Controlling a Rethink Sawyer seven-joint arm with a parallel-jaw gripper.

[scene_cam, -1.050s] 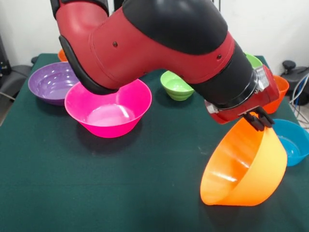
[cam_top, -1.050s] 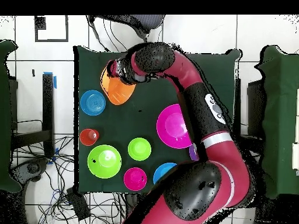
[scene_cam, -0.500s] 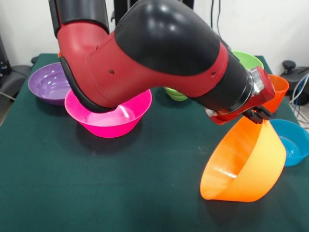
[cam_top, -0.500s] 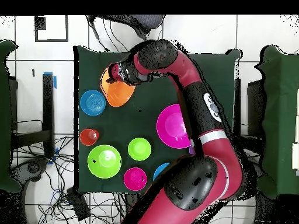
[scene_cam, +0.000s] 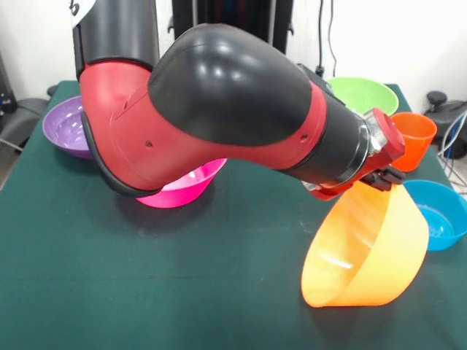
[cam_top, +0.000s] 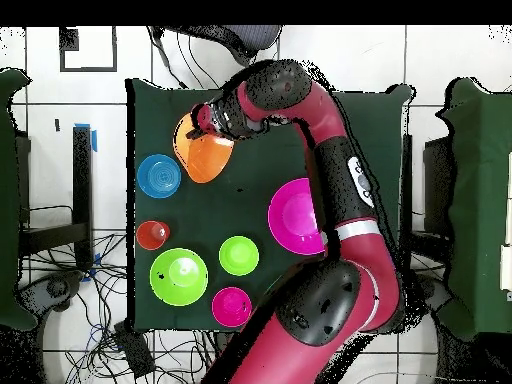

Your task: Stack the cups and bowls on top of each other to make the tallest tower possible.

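Pinching the large orange bowl's (scene_cam: 368, 251) rim, your gripper (scene_cam: 385, 177) tips it on the dark green table (scene_cam: 146, 292); white floor tiles (cam_top: 110, 55) and cables (cam_top: 60, 215) surround you.

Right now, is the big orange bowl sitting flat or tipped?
Tipped. The big orange bowl leans on its rim, opening sideways, with the gripper at its upper edge.

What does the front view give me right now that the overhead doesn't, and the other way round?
Front only: the purple bowl, and how steeply the large orange bowl tilts, opening sideways, lower rim at the table. Overhead only: the small pink bowl and small green bowl, hidden behind the arm in front. Both: the gripper on the orange bowl's rim, the blue bowl, the big pink bowl.
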